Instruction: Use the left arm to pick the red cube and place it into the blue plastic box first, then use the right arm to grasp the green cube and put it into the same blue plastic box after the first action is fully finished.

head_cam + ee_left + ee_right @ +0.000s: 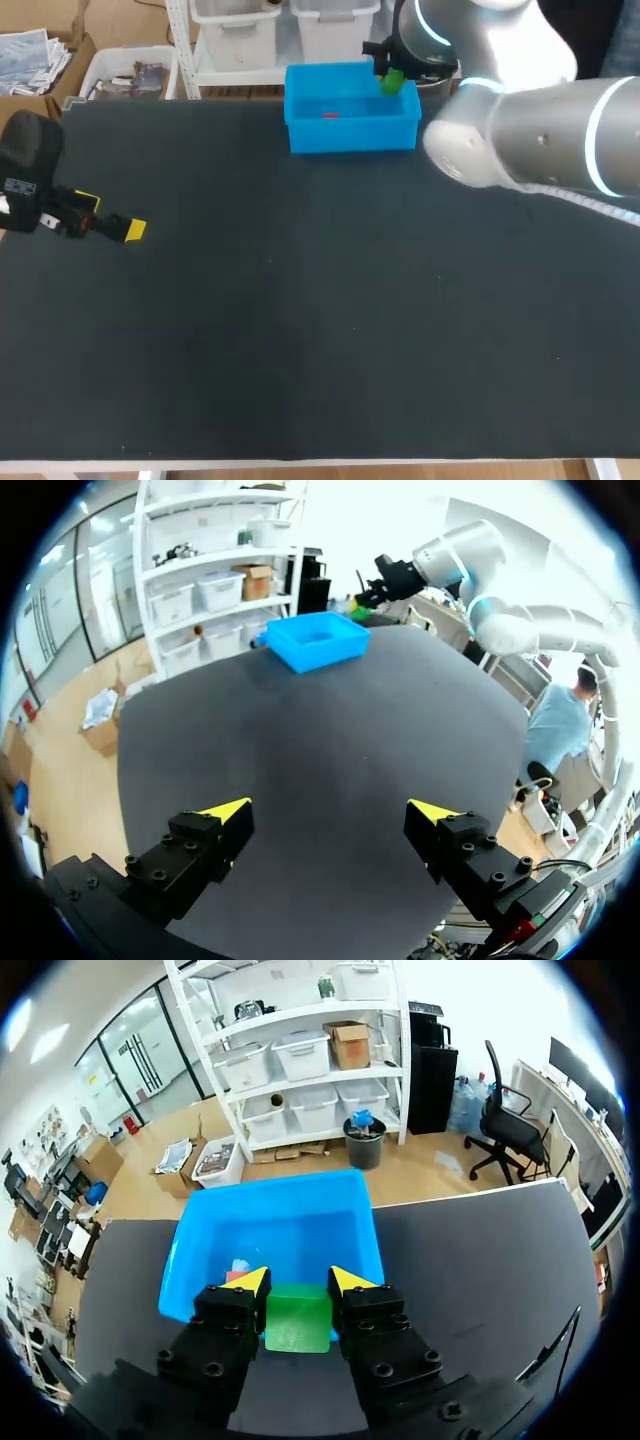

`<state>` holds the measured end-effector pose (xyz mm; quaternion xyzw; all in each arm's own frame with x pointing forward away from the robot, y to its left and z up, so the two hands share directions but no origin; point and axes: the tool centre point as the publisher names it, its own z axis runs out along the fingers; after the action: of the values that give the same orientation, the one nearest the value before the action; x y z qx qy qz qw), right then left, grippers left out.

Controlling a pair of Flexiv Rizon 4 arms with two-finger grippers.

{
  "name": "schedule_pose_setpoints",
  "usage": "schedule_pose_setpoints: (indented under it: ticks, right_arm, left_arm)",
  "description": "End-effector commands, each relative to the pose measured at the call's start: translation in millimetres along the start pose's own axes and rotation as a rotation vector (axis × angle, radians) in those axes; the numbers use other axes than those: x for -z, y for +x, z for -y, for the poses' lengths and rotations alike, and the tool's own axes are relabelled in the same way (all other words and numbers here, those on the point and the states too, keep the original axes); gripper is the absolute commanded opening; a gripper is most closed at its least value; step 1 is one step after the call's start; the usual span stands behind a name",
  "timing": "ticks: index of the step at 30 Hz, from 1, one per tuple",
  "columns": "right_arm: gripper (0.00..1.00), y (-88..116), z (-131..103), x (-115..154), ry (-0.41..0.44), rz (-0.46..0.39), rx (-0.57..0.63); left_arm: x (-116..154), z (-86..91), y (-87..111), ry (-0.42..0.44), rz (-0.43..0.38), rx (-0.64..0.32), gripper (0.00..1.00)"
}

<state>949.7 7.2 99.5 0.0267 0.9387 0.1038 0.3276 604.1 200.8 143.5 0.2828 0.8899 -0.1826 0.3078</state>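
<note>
The blue plastic box [300,132] stands at the table's far edge, with the red cube [329,115] lying inside it. My right gripper [390,78] hangs over the box's right rim, shut on the green cube [392,83]. In the right wrist view the green cube [297,1318] sits squeezed between both fingers of the right gripper [299,1282], just above the near wall of the box [200,1250]; a corner of the red cube [234,1276] peeks out beside one fingertip. My left gripper [125,229] rests open at the table's left side, its fingers [222,816] wide apart over bare mat [330,810]. The blue box [320,640] lies far ahead of it.
The black mat [320,320] covers the whole table. My right arm's thick grey links [540,130] cross above the table's far right corner.
</note>
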Motion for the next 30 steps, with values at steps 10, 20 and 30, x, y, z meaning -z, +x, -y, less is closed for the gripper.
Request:
schedule_pose_setpoints:
  ticks: [10, 20, 30]
  right_arm:
    - [0.0, -11, -5, -56, 0.002, -0.036, -0.01]
    - [0.0, -3, 3, -75, 0.024, -0.067, -0.014]
    - [0.0, 1, 6, -84, 0.037, -0.102, -0.015]
  left_arm:
    - [0, -1.6, 1.6, 0.006, 0.008, -0.003, 1.0]
    - [0, -1.6, 1.6, 0.006, 0.008, -0.003, 1.0]
    - [0, -1.6, 1.6, 0.006, 0.008, -0.003, 1.0]
